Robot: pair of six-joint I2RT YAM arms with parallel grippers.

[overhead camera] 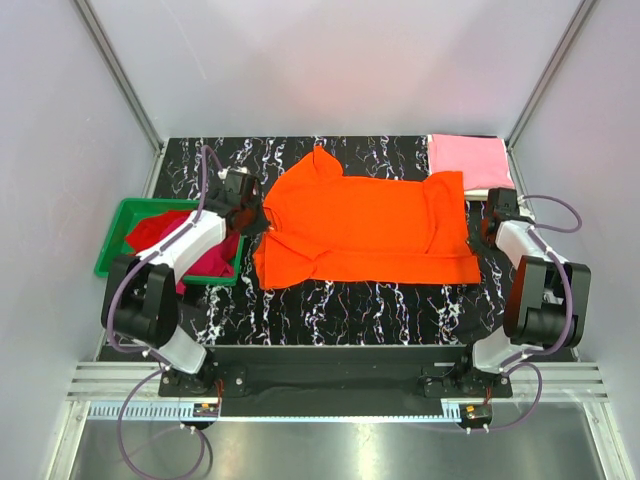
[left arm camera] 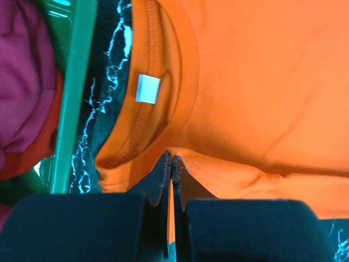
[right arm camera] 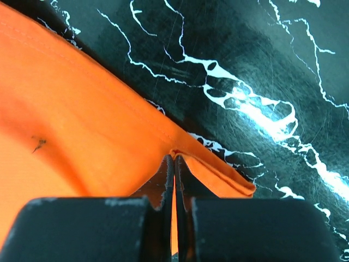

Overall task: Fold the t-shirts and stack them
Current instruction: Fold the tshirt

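A bright orange t-shirt lies spread across the middle of the black marbled table, collar to the left. My left gripper is shut on the orange cloth beside the collar, where a white label shows. My right gripper is shut on the shirt's right edge, which is pinched into a fold. A folded pink t-shirt lies at the back right corner. Crimson-magenta and red shirts lie crumpled in the green bin. A folded cream-white shirt lies under the pink one.
The green plastic bin stands at the left edge of the table, close beside my left arm; its rim shows in the left wrist view. Bare marbled table lies in front of the orange shirt. Grey walls enclose the back and sides.
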